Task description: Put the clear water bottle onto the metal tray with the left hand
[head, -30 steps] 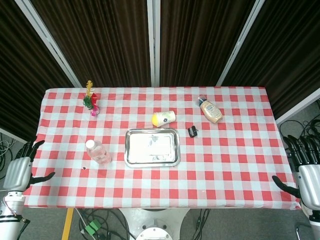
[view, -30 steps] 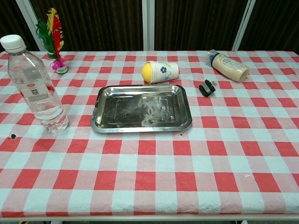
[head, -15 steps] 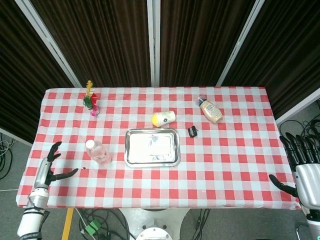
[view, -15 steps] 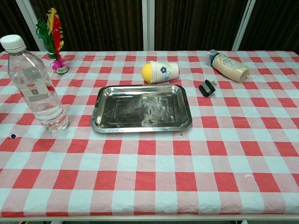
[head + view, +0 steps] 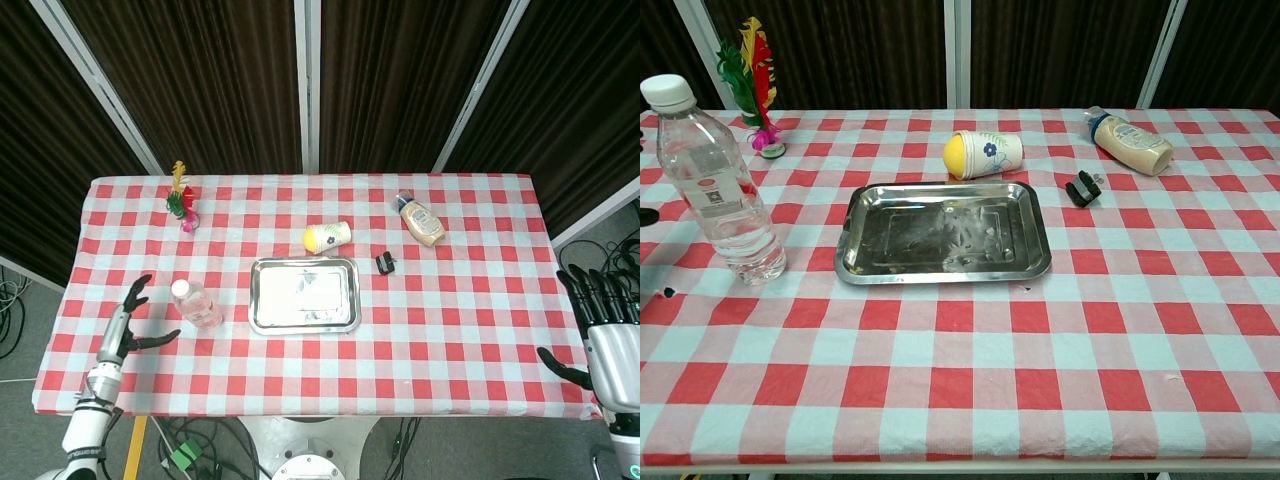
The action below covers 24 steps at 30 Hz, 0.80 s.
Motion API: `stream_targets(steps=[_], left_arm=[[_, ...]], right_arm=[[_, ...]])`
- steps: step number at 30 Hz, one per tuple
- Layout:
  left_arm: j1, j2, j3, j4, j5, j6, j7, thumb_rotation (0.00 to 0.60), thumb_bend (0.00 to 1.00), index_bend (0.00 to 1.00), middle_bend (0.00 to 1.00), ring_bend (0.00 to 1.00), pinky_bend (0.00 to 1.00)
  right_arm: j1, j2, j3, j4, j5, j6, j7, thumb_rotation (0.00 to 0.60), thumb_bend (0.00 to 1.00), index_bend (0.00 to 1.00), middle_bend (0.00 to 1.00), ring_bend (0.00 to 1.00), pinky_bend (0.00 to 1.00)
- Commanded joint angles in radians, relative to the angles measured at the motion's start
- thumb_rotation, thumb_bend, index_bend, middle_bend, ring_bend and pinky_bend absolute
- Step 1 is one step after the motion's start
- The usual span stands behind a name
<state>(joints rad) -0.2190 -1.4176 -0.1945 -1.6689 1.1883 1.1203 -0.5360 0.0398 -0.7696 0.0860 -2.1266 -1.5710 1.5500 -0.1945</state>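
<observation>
Counter (image 5: 460, 330) w/ red-white checked cloth, dark pleated curtains behind it, pale upright posts between curtain panels. Cables on the floor at both sides and under the near edge.

Clear water bottle (image 5: 715, 185) stands upright, white cap on, at the left, just beside the metal tray (image 5: 855, 262) but apart from it; tray lies flat at centre w/ nothing in it. Far of the tray a paper cup (image 5: 983, 154) lies on its side. Right of it a small black clip (image 5: 1083, 188), then a sauce bottle (image 5: 1129, 141) lying down. Feather toy (image 5: 748, 80) stands at far left.

Left hand (image 5: 130, 320) hovers near the bottle's left side, fingers spread, holding nothing, not touching it. Right hand (image 5: 600, 325) off the counter's right edge, fingers apart, also empty.

Chest view: only a dark sliver at the left frame edge, prob. a fingertip, can't tell. Right hand cut off by frame in head view. Bottle label too small to read.
</observation>
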Motion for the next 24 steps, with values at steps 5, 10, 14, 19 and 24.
stream_targets(steps=[5, 10, 14, 19, 24], left_arm=[[-0.031, -0.037, 0.004, 0.006, 0.033, -0.03, -0.021, 0.6, 0.07, 0.13, 0.12, 0.04, 0.15], [-0.056, -0.081, 0.005, 0.055, 0.038, -0.053, -0.023, 0.6, 0.07, 0.13, 0.12, 0.04, 0.15], [-0.077, -0.125, -0.004, 0.115, 0.034, -0.067, -0.033, 0.6, 0.07, 0.13, 0.13, 0.04, 0.15], [-0.1, -0.166, -0.03, 0.172, 0.021, -0.074, -0.048, 0.6, 0.12, 0.17, 0.28, 0.11, 0.17], [-0.114, -0.167, -0.048, 0.172, 0.026, -0.083, -0.086, 0.6, 0.13, 0.19, 0.29, 0.12, 0.18]], right_arm=[[0.006, -0.005, 0.005, 0.002, 0.021, -0.009, -0.005, 0.6, 0.08, 0.06, 0.04, 0.0, 0.0], [0.009, -0.005, 0.007, 0.004, 0.033, -0.014, -0.001, 0.6, 0.08, 0.06, 0.04, 0.0, 0.0], [0.015, -0.004, 0.012, 0.007, 0.049, -0.021, 0.003, 0.6, 0.08, 0.06, 0.04, 0.0, 0.0], [0.024, -0.005, 0.017, 0.011, 0.075, -0.037, 0.003, 0.6, 0.08, 0.06, 0.04, 0.0, 0.0], [0.032, -0.01, 0.021, 0.016, 0.099, -0.05, -0.002, 0.6, 0.08, 0.06, 0.04, 0.0, 0.0]])
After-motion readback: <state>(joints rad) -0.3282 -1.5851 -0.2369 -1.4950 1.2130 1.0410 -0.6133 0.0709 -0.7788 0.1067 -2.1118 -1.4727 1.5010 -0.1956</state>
